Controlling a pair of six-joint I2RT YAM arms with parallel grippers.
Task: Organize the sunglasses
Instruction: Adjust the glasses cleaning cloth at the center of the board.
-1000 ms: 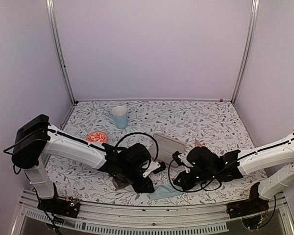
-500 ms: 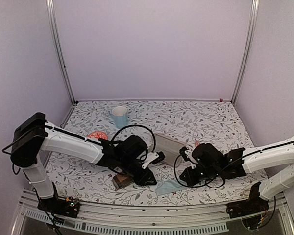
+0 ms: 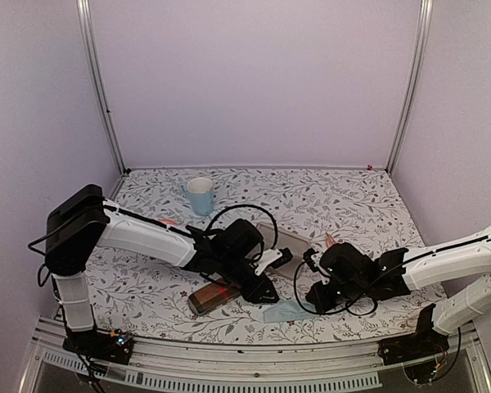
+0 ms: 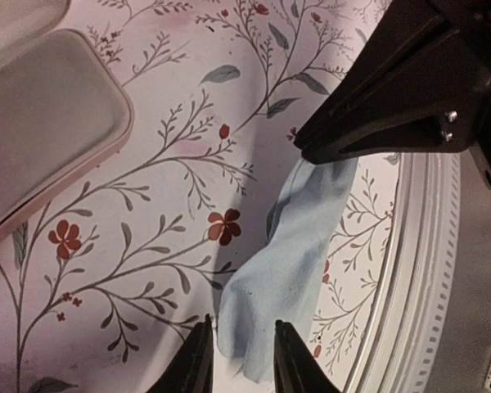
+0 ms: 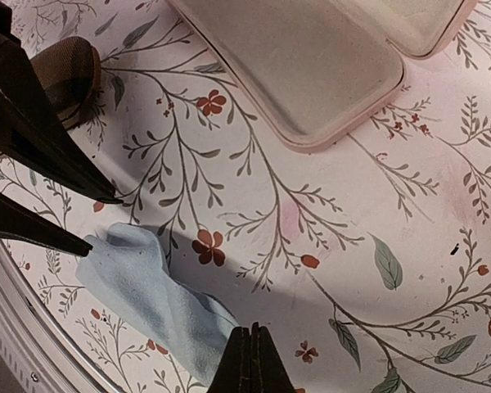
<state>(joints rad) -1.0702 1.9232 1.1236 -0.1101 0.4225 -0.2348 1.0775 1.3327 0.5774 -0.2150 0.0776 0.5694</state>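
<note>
Because the left gripper (image 4: 241, 348) stands only a little open, its fingers astride the near corner of the cloth (image 4: 282, 262) with nothing clamped, your first risk is a bad bite. Close from here and you may catch one thin layer. You may also scrape the table (image 3: 344, 196) and push the corner away instead of taking it.

The right gripper (image 5: 250, 352) is fully closed at the cloth's other end and looks to have that end pinched, though its fingers hide the contact. If so, a pull by the left arm would work against that pinch. It could strip the cloth out, or drag it toward the rail (image 4: 425, 246) just beside it, where it could slide off the table.

Both grippers sit very near each other over the cloth, so a small sideways move could knock them together. Further out, the open pink case (image 5: 311, 65) lies just beyond the cloth, and the brown case (image 3: 213, 296) lies just beside the left wrist. A low sweep could shove either.

As for the sunglasses, you cannot pick out either pair for certain. A pinkish sliver (image 3: 327, 239) past the right arm may be a frame, but it is too small to tell. Move blind there and you could bend it.
</note>
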